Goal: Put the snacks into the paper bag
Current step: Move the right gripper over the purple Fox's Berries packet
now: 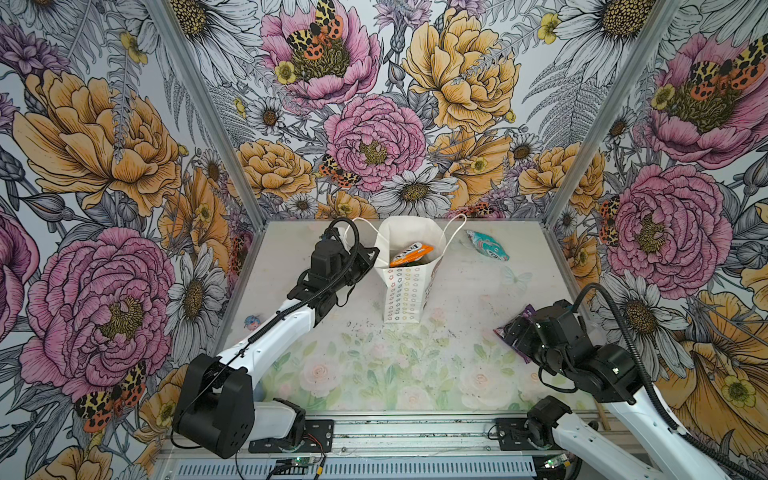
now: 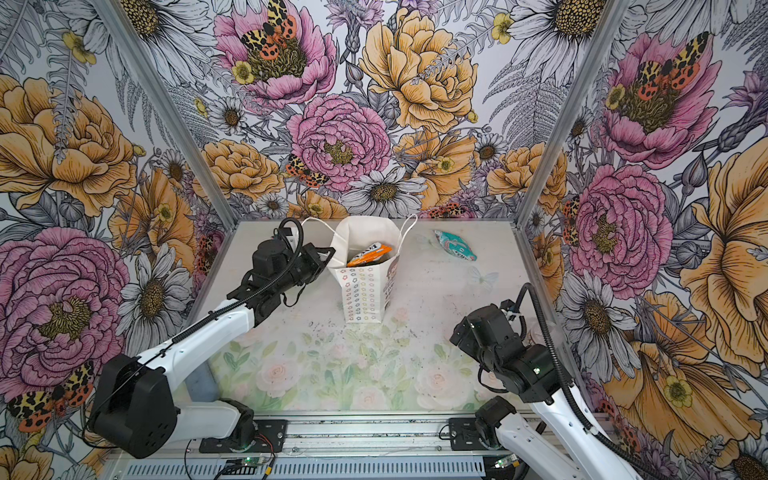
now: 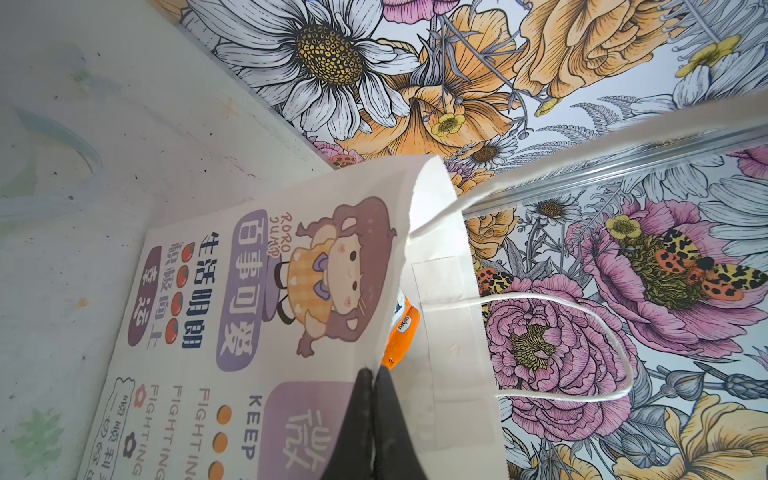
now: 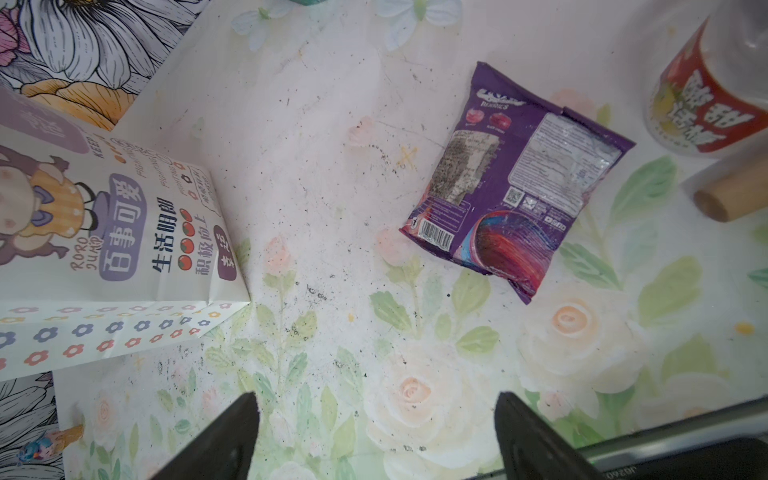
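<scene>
Right gripper fills the near edge of its wrist view, black fingers spread wide with nothing between them, hanging over the flowered table. Just ahead lies the purple packet, back side up, flat and free on the surface. That looks like the next pick, and the wide stance suits a flat, crinkly pack. Near the packet sit a clear cup with red print and a wooden mallet. They are not snacks, so best left alone, though they look close enough to get nudged.

Over to the left gripper: jaws pinched together on the rim of the paper bag. The reason seems plain, I'd say: it steadies the tall, narrow bag upright and holds its mouth open for drops. Inside, an orange packet shows in both top views, lying tilted near the top; what sits under it I cannot tell.

One more waits at the back: the teal packet lies on the table toward the rear wall, to the right of the bag in both top views and apart from it. So at least one in and two out, by my count
</scene>
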Controlling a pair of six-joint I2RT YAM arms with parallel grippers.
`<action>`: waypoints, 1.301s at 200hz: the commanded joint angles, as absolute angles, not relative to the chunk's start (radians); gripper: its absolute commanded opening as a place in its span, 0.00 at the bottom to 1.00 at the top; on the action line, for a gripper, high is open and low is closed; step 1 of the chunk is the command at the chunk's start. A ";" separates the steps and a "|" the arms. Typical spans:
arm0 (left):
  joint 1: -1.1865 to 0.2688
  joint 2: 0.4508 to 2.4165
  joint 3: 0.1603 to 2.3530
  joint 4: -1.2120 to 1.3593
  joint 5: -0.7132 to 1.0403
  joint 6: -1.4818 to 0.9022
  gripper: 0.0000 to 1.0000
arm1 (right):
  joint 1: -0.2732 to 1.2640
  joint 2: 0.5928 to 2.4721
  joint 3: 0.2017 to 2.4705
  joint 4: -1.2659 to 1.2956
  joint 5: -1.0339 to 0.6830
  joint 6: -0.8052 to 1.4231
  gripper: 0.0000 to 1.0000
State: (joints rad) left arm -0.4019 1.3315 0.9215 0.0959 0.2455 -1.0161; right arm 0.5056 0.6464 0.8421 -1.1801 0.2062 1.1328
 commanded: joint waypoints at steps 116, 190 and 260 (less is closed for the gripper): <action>-0.397 1.344 0.936 0.107 0.266 -1.019 0.00 | 0.200 0.534 0.561 -1.079 0.022 1.198 0.91; -0.392 1.344 0.934 0.098 0.262 -1.017 0.00 | -0.149 0.660 0.517 -0.973 -0.210 0.939 0.91; -0.394 1.338 0.931 0.097 0.255 -1.019 0.00 | -0.242 0.764 0.544 -0.869 -0.268 0.861 0.92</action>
